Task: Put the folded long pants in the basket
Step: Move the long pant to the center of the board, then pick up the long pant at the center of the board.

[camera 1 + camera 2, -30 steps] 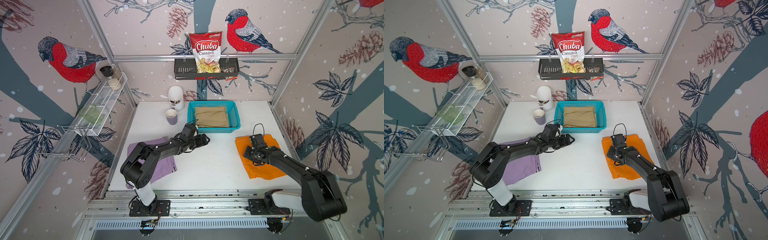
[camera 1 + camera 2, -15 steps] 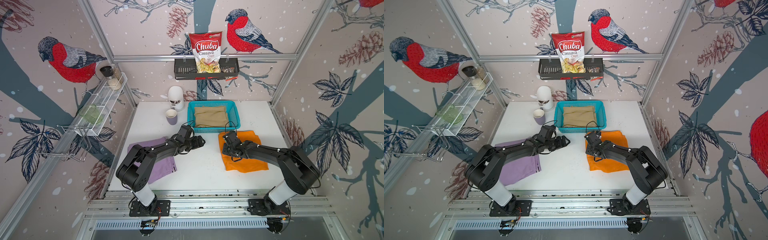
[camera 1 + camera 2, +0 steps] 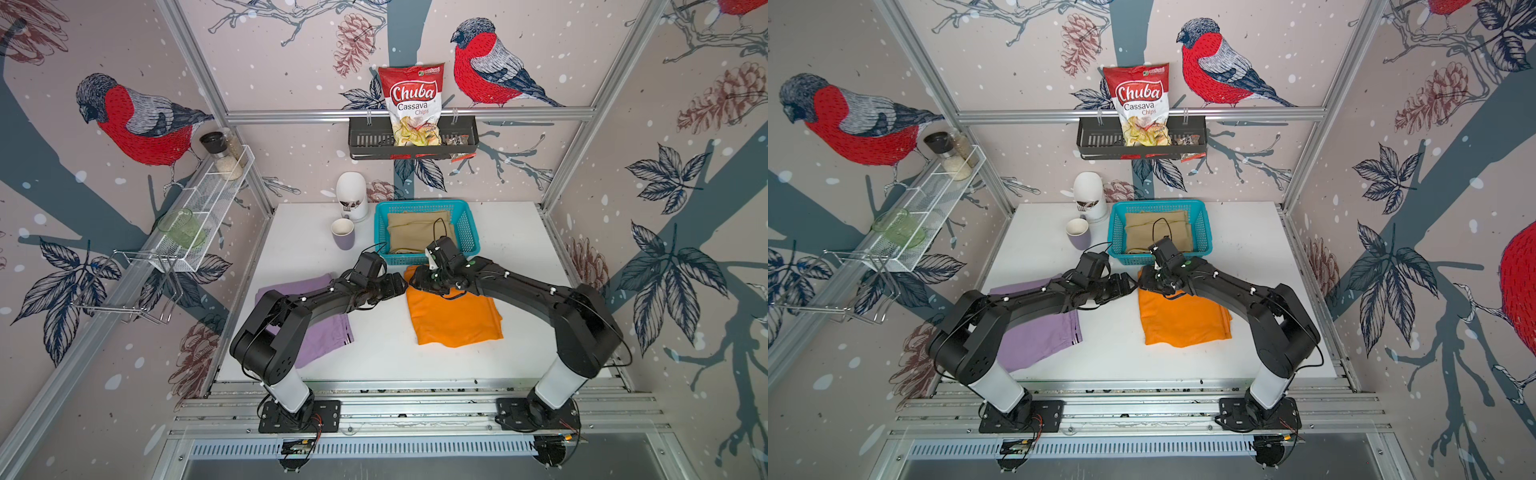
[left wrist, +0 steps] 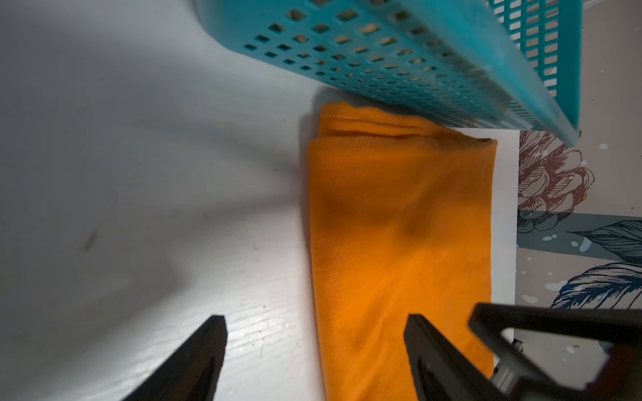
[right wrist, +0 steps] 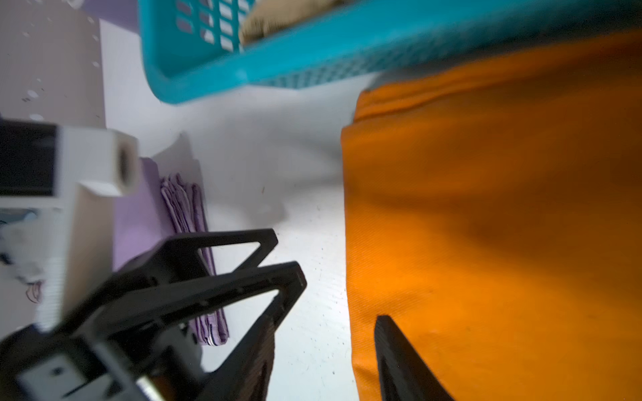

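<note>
The folded orange long pants [image 3: 455,318] [image 3: 1183,322] lie flat on the white table, their far edge by the front of the turquoise basket [image 3: 468,232] [image 3: 1203,232]. Tan long pants [image 3: 411,232] lie inside the basket. Lilac long pants [image 3: 326,338] [image 3: 1038,338] lie under the left arm. Both grippers meet at the orange pants' far-left corner. My left gripper [image 3: 400,286] [image 4: 316,335] is open, one finger over the table and one over the orange cloth [image 4: 399,225]. My right gripper [image 3: 417,280] [image 5: 326,343] is open too, straddling the orange cloth's edge [image 5: 486,208].
A purple mug [image 3: 344,239] and a white jar [image 3: 352,195] stand left of the basket. A dark rack [image 3: 365,141] with a chips bag hangs on the back wall. A white wire shelf [image 3: 208,199] runs along the left wall.
The orange pants slid left from the table's right side toward the middle with my right gripper, whose jaws have since widened. My left gripper barely moved.
</note>
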`<act>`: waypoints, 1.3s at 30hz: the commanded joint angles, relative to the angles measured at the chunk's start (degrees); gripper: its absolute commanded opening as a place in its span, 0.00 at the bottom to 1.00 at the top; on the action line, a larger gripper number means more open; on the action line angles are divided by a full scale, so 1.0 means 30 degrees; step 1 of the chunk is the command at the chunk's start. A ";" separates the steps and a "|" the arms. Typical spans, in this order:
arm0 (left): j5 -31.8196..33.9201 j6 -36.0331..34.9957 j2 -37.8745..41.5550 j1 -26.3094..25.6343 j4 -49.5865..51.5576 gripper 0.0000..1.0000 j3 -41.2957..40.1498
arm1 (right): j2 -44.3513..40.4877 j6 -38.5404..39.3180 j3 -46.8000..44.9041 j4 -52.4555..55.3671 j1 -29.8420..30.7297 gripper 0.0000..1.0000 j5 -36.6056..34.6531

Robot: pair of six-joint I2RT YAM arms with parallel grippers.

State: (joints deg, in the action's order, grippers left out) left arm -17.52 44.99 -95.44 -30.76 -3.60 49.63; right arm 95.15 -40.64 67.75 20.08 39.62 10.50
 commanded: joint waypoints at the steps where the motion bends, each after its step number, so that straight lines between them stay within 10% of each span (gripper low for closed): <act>1: -0.0394 0.0179 -0.0345 -0.0048 -0.0297 0.84 0.0307 | -0.1307 0.2746 -0.0638 0.1905 -0.1733 0.61 -0.0322; 15: -0.0897 -0.0313 -0.1434 -0.0109 0.0684 0.84 0.1232 | -0.6834 0.5781 -0.8919 -0.1457 -1.2321 1.00 0.5628; 35: -0.0838 -0.0465 -0.2110 -0.0204 0.1680 0.84 0.2388 | -0.2119 0.6182 -1.0197 -0.4205 -0.9870 0.94 0.4093; 39: -0.0840 -0.0428 -0.2172 -0.0181 0.1609 0.84 0.2412 | -0.1060 0.5344 -0.9967 -0.4722 -0.8357 0.71 0.3401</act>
State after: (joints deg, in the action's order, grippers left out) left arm -19.55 44.51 -101.89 -31.29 0.71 56.49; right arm 89.52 -21.34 38.06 -0.51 12.82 22.33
